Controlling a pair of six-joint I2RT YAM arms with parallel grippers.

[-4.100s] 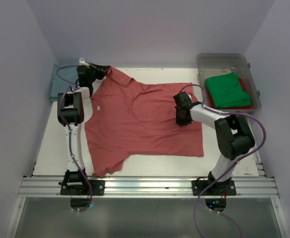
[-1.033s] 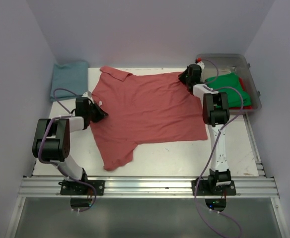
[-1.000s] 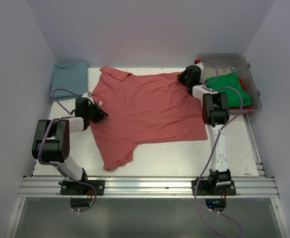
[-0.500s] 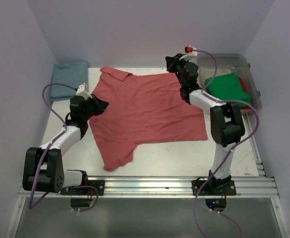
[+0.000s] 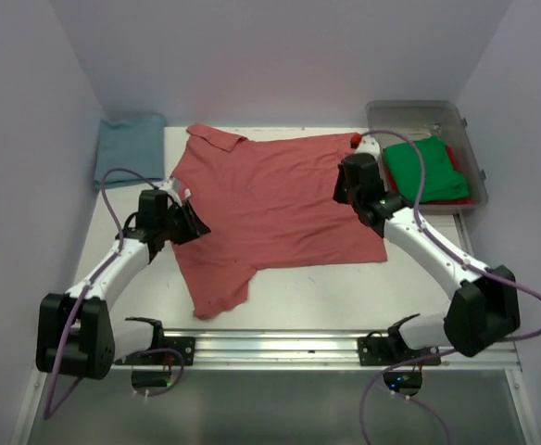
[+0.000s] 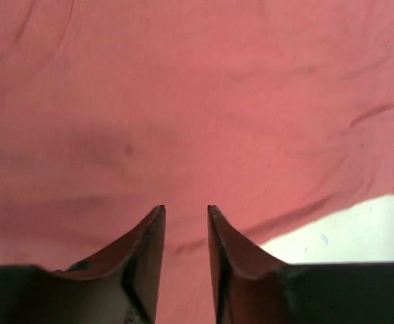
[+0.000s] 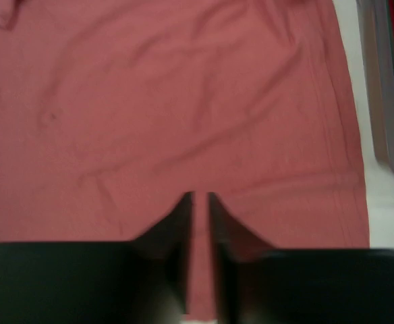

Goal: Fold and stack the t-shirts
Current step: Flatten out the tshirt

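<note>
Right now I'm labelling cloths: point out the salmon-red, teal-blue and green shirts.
salmon-red shirt (image 5: 275, 209), top view, middle of its body.
teal-blue shirt (image 5: 130, 148), top view, centre of the folded cloth.
green shirt (image 5: 439, 171), top view, middle of its upper face.

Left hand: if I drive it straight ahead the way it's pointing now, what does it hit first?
The salmon-red shirt. The left hand aims at its spread cloth, and nothing shows in between. How far off the cloth lies is unclear from these views.
</note>
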